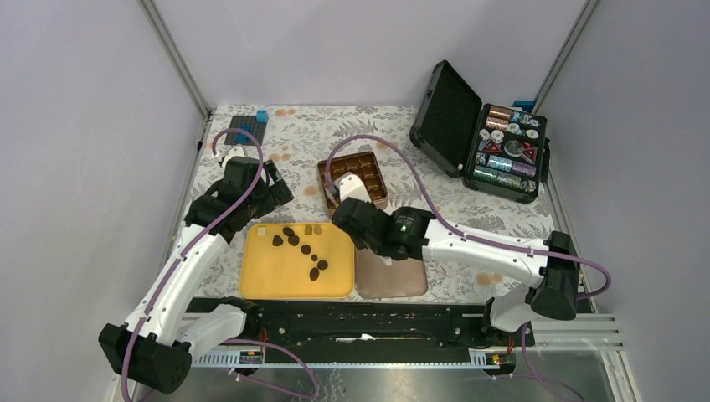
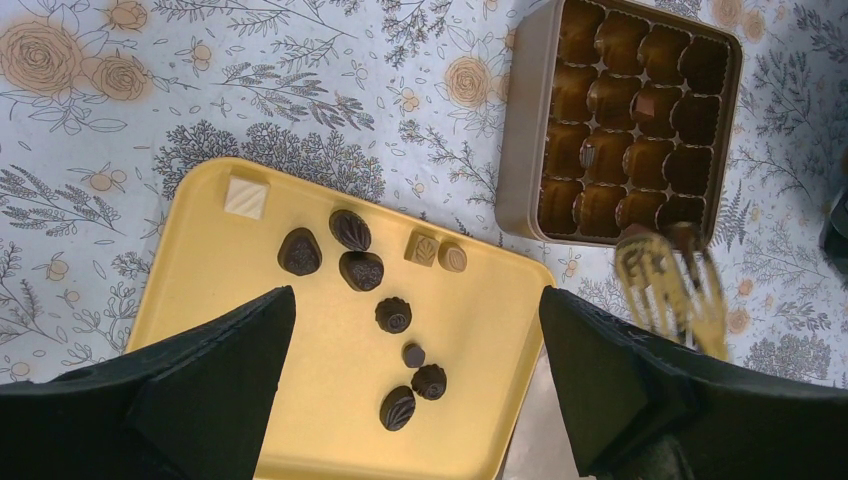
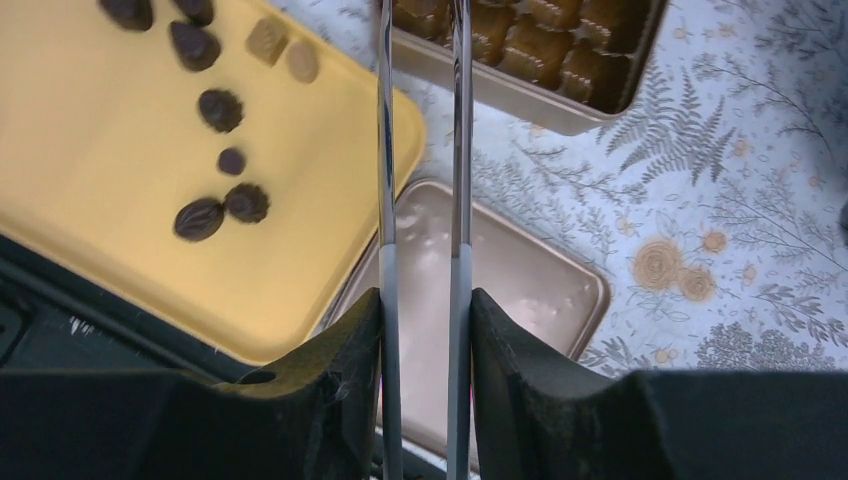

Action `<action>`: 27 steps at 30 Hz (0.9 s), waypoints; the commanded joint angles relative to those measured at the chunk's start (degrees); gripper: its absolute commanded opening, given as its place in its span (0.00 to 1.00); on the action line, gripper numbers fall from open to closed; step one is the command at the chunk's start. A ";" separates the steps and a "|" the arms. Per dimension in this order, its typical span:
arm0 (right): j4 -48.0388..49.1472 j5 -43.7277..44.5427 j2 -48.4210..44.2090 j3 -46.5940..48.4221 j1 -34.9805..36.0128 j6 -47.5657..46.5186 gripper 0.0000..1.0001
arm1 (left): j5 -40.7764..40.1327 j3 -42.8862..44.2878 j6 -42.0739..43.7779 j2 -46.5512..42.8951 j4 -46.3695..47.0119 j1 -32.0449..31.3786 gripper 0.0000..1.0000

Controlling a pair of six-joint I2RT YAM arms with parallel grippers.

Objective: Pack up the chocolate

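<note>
only wrist-side: tongs [image 3: 461, 150] in right end effector [image 3: 425, 310], tips perhaps over box [image 3: 500, 88]

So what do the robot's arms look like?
Both the left arm and right arm are white tubes with chunky black joints. Loopy purple cables run along them. The left pincer and right pincer are black, and the right arm has a tiny green light.

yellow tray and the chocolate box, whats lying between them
Only bare floral tablecloth; the left wrist view shows the narrow strip between yellow tray and box with nothing on it. The tongs hover off to one side of it.
</note>
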 commanded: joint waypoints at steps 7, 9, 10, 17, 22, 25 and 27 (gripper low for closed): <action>7.05 -3.76 0.94 -1.25 -6.57 -2.88 0.09 | -1.30 2.69 0.78 -0.68 1.10 0.85 0.99; 7.05 -4.95 2.06 -0.79 -6.60 -3.15 0.09 | -1.33 2.51 0.61 -0.74 1.09 0.88 0.99; 6.95 -5.62 2.61 -0.56 -6.64 -3.11 0.09 | -1.46 2.39 0.51 -0.76 1.03 0.96 0.99; 8.56 -6.51 4.94 -1.20 -6.60 -3.07 0.10 | -1.31 1.80 0.35 -1.28 1.09 1.09 0.99; 8.98 -6.63 6.54 -2.06 -6.65 -2.65 0.10 | -1.74 2.57 0.62 -1.67 1.09 1.27 0.99; 9.16 -5.72 7.00 -2.69 -6.60 -2.59 0.13 | -1.67 2.25 0.84 -1.81 1.10 1.36 0.99; 9.22 -5.30 7.06 -2.94 -6.70 -2.57 0.14 | -1.47 1.85 0.85 -1.80 1.09 1.45 0.99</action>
